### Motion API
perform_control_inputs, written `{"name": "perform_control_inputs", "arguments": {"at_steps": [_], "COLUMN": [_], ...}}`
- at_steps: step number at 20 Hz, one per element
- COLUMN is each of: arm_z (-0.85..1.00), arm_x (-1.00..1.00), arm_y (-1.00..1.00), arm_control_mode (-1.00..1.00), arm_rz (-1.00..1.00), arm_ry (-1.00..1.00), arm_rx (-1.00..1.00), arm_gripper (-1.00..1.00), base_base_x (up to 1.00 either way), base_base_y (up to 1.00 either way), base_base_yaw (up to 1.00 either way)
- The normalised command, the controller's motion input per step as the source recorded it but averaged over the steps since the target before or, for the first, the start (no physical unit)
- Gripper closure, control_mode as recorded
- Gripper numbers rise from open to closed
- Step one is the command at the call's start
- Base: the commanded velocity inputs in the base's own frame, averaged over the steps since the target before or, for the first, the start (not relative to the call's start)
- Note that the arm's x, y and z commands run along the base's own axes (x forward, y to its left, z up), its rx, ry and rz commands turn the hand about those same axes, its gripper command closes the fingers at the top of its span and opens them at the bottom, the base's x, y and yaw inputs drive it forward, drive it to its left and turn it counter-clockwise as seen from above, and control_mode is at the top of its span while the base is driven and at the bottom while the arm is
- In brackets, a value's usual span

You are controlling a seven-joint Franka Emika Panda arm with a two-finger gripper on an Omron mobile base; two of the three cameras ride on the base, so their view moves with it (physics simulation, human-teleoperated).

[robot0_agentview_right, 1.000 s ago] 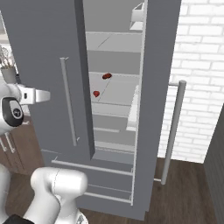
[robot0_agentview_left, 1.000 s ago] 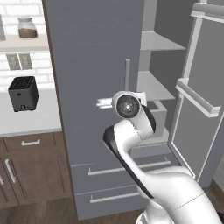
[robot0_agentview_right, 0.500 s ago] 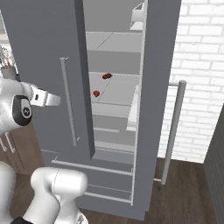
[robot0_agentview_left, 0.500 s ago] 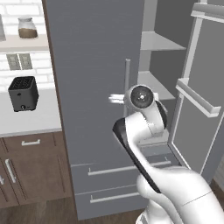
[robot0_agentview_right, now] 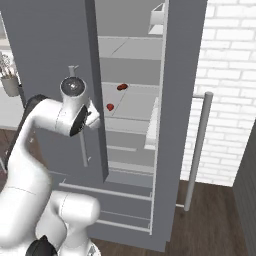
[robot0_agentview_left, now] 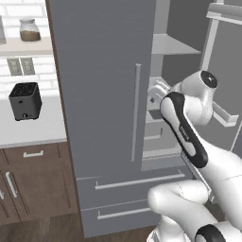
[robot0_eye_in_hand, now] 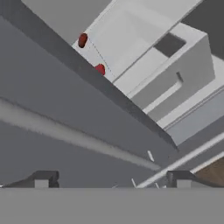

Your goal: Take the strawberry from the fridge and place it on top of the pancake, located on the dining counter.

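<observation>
A: Fridge (robot0_agentview_right: 55, 45) in front of us, right-hand door (robot0_agentview_right: 180, 100) swung wide, left door (robot0_agentview_left: 101, 85) shut with its slim silver handle (robot0_agentview_left: 136, 113) running down it.

B: And the strawberry (robot0_agentview_right: 110, 106)? Bright red, sitting on a pale shelf (robot0_agentview_right: 132, 107) inside, near the front edge. A darker maroon fruit (robot0_agentview_right: 121, 87) lies further back on the same shelf, apart from it.

A: What stands in the way? The edge of that closed door. In the hand view, the grey door slab cuts diagonally across, and the strawberry (robot0_eye_in_hand: 100, 69) peeks out just past its rim, the maroon fruit (robot0_eye_in_hand: 82, 40) beyond.

B: Fingers (robot0_eye_in_hand: 43, 179)?

A: Spread wide, both dark tips at the bottom corners of the hand view, nothing between them. The gripper (robot0_agentview_right: 92, 116) sits at the door's edge, short of the shelf.

B: Surroundings: a black toaster (robot0_agentview_left: 24, 100) on the light tabletop (robot0_agentview_left: 42, 127) to the left, brown drawers underneath, a jar (robot0_agentview_left: 29, 30) on a wall shelf above. White brick wall (robot0_agentview_right: 227, 75) to the right, wooden floor.

A: Any writing? Small lettering on the arm's dark band, too small to read.
</observation>
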Motion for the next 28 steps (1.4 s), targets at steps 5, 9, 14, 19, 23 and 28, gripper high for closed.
{"name": "perform_control_inputs", "arguments": {"at_steps": [5, 9, 14, 19, 23, 28], "arm_z": [-0.01, 0.28, 0.0, -0.14, -0.17, -0.08], "arm_x": [0.37, 0.0, 0.46, 0.6, 0.61, 0.69], "arm_y": [-0.29, -0.47, -0.04, 0.0, 0.0, 0.11], "arm_control_mode": [-1.0, -1.0, -1.0, -1.0, -1.0, -1.0], "arm_rz": [-0.05, -0.05, -0.02, 0.0, 0.01, 0.04], "arm_ry": [0.4, 0.07, 0.03, 0.0, -0.05, -0.03], "arm_rx": [0.58, 0.34, 0.17, 0.09, 0.02, 0.0], "arm_gripper": [-1.0, -1.0, -1.0, -1.0, -1.0, -1.0], "base_base_x": [0.0, 0.0, 0.0, 0.0, 0.0, 0.0], "base_base_y": [0.0, 0.0, 0.0, 0.0, 0.0, 0.0], "base_base_yaw": [0.0, 0.0, 0.0, 0.0, 0.0, 0.0]}}
